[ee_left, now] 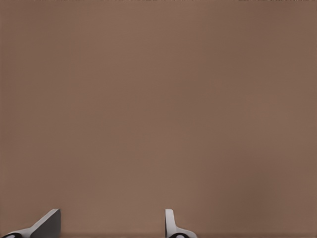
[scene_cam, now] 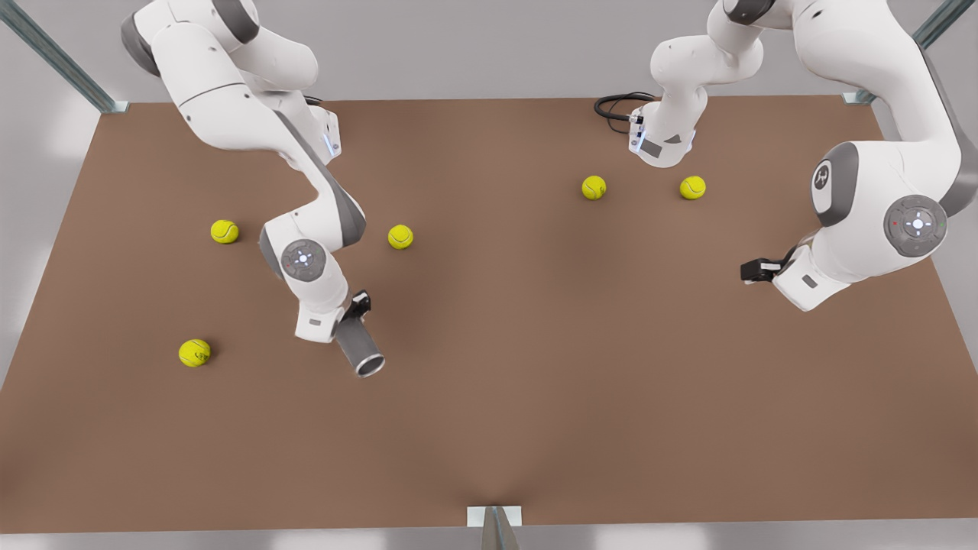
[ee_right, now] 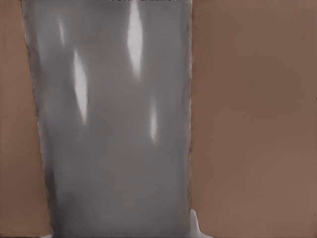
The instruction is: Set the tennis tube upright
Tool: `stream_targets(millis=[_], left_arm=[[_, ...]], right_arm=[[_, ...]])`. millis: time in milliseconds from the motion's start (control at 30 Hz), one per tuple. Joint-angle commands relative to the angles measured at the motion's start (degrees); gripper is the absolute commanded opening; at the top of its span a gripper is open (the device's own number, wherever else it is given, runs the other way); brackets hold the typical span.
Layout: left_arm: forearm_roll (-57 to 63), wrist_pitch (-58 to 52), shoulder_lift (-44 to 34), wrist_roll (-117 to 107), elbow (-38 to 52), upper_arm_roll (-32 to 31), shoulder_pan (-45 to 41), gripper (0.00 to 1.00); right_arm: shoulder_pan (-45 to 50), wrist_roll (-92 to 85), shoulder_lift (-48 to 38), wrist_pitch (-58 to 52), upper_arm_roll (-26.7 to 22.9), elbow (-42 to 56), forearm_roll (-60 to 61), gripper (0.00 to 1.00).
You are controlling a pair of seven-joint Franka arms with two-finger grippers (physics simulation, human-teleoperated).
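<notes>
1. Two Franka arms are seen over a brown table (scene_cam: 535, 397), with five tennis balls scattered on it.
2. On the front view's left, the right gripper (scene_cam: 353, 315) is closed around the tube (scene_cam: 359, 347), which is held at its upper part.
3. The tube is seen tilted, its open silvery rim (scene_cam: 370, 366) pointed down and toward the camera, near the table; whether the rim touches the table cannot be told.
4. In the right wrist view, the tube's grey, glossy wall (ee_right: 114, 129) is seen close up, with brown table at either side.
5. On the front view's right, the left gripper (scene_cam: 752, 270) is held above the table, well apart from the tube, and is pointed toward the front view's left.
6. In the left wrist view, its fingertips (ee_left: 47, 223) are shown spread wide, with nothing between them and bare table (ee_left: 158, 109) beyond.
7. One ball (scene_cam: 195, 352) lies near the tube, toward the front view's left.
8. Two balls (scene_cam: 225, 231) and (scene_cam: 400, 236) lie on either side of the right arm.
9. Two more balls (scene_cam: 594, 187) and (scene_cam: 692, 187) lie near the far edge, below a white robot base (scene_cam: 661, 141).
</notes>
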Motion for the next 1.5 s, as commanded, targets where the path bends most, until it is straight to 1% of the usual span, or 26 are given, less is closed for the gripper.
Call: stream_targets(millis=[0,100,167,333,467,500,533,633,700,767,833,900,967,1067,1100,1133,1367,1433,1467], left_arm=[[0.0,0.0,0.0,0.0,0.0,0.0,-0.04,1.0],[0.0,0.0,0.08,0.0,0.0,0.0,-0.04,1.0],[0.0,0.0,0.26,0.0,0.0,0.0,-0.04,1.0],[0.0,0.09,0.35,0.0,0.0,0.0,-0.04,1.0],[0.0,0.09,0.43,0.0,0.0,0.0,0.05,1.0],[0.0,0.18,0.43,0.0,0.0,0.0,0.05,1.0],[0.0,0.18,0.43,0.0,0.0,0.0,0.05,1.0],[0.0,0.18,0.52,0.0,0.0,0.0,0.05,1.0],[0.0,0.26,0.7,0.0,0.0,0.0,0.05,1.0],[-0.09,0.26,0.79,0.0,0.0,0.0,0.05,1.0],[-0.79,0.26,0.87,0.0,0.0,-0.09,0.05,1.0],[-0.88,0.26,1.14,0.0,0.0,0.0,0.14,1.0],[-0.88,0.26,1.14,0.0,0.0,0.0,0.14,1.0],[-0.79,0.18,1.14,0.0,0.0,0.0,0.14,1.0],[-0.79,0.18,1.14,0.0,0.0,-0.09,0.14,1.0],[-0.79,0.18,1.14,0.0,0.0,0.0,0.14,1.0],[-0.79,0.18,1.14,0.0,0.09,-0.09,0.14,1.0],[-0.88,0.26,1.14,0.09,0.0,-0.09,0.14,1.0],[-0.88,0.26,1.14,0.0,0.0,0.0,0.14,1.0]], right_arm=[[0.79,-0.34,0.12,-0.04,-0.08,0.04,-1.8,0.65],[2.29,-6.13,0.91,0.58,-0.08,0.22,-4.61,0.65],[3.61,-10.18,3.37,0.58,-0.08,3.55,-5.32,0.65],[7.03,-11.59,8.47,1.9,-0.08,7.77,-7.34,0.65],[11.6,-13.17,14.18,1.2,-0.17,15.85,-7.34,0.66],[13.72,-13.08,16.38,1.11,-0.43,19.11,-7.25,0.66],[15.21,-13.08,18.58,-0.38,-0.61,22.45,-7.34,0.68],[18.99,-13.87,24.55,-1.44,-0.78,30.62,-6.99,0.68],[21.63,-14.31,29.21,-4.87,-0.96,38.18,-6.99,0.68],[25.4,-14.66,30.36,-5.66,-4.04,41.26,-6.81,0.68],[27.51,-16.95,33.7,-7.59,-4.21,46.97,-6.81,0.68],[28.83,-20.54,35.89,-7.51,-4.48,50.31,-6.81,0.68],[29.89,-25.39,37.04,-7.07,-5.36,51.46,-6.73,0.68],[29.98,-28.64,38.0,-6.72,-5.36,52.69,-6.73,0.73],[30.06,-29.43,38.09,-6.19,-5.36,52.69,-6.73,0.93],[30.07,-29.43,38.09,-5.84,-5.36,52.69,-6.73,1.0],[30.42,-30.4,38.0,-5.83,-5.18,52.69,-5.24,1.0],[29.89,-30.31,34.76,-14.0,-5.0,52.69,1.79,1.0],[26.74,-29.17,28.97,-17.78,-4.92,52.08,7.41,1.0]])
